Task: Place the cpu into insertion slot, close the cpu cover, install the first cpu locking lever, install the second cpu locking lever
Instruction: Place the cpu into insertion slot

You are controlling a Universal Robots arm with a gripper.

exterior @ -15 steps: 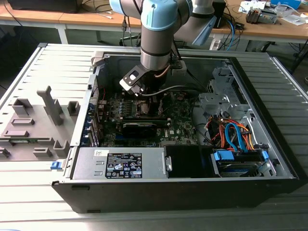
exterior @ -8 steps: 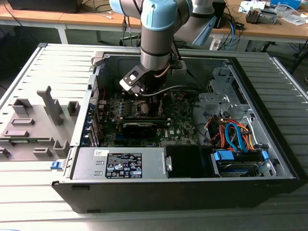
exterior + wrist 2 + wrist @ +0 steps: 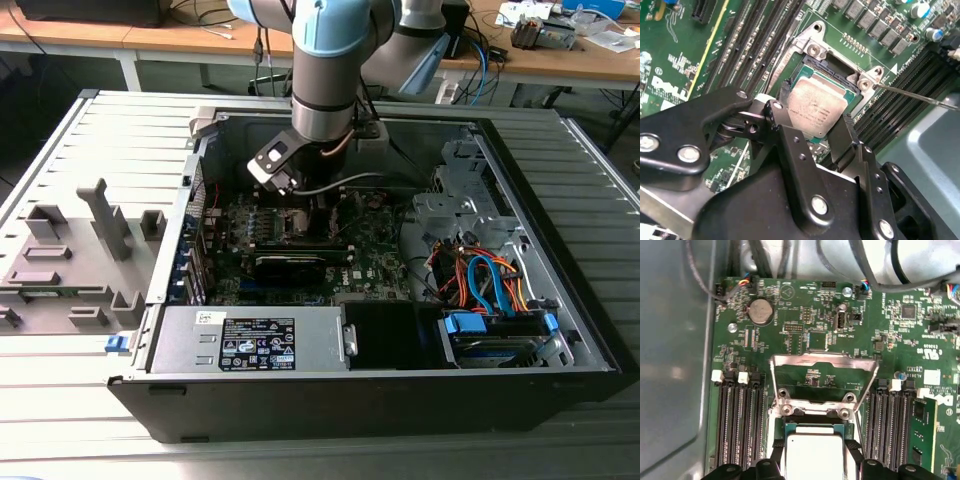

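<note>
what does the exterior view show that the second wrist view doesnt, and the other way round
Exterior view, not the second wrist view: the open case, its power supply, blue and orange cables, and grey fixtures at the exterior view's left.
Second wrist view, not the exterior: the cpu at the socket, with the jaws closed on two of its sides, and a thin lever beside it.
Both: the gripper over the green motherboard.
</note>
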